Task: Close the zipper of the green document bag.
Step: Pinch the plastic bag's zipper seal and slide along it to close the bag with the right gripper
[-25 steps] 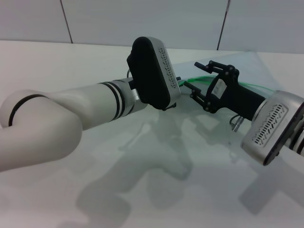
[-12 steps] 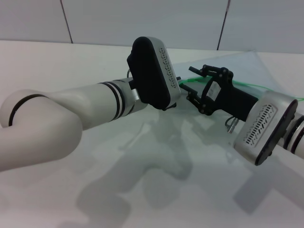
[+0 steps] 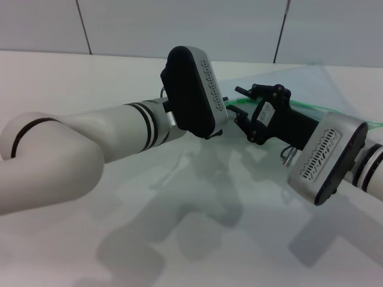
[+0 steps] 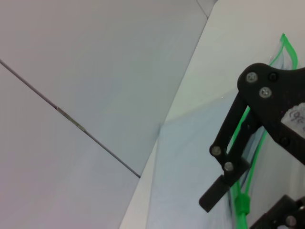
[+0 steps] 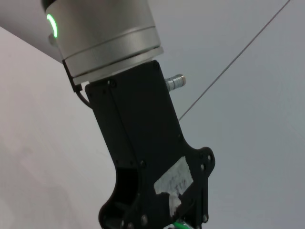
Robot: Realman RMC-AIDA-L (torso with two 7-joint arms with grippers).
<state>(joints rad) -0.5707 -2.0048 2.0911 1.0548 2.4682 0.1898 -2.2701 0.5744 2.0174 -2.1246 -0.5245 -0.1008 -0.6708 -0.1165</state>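
The green document bag (image 3: 311, 84) has its zipper edge raised above the white desk (image 3: 90, 78), toward the far right part of it, and both arms meet over the bag's left end. The left gripper (image 5: 164, 217) is hidden behind its own wrist in the head view; in the right wrist view it reaches down to the green strip, but I cannot tell if its fingers are closed on the bag. My judgement is that it is there to keep this end of the bag from sliding when the slider is pulled. The right gripper (image 3: 242, 106) comes from the right side, with its fingers a moderate gap apart around the zipper (image 4: 257, 148), not yet closed. In the left wrist view the small green slider tab (image 4: 241, 204) sits between these fingers, so a grasp of the tab seems to be prepared. The zipper runs along the long edge of the bag nearer the robot, from the grippers toward the right edge of the desk, so the bag's long axis lies left to right.
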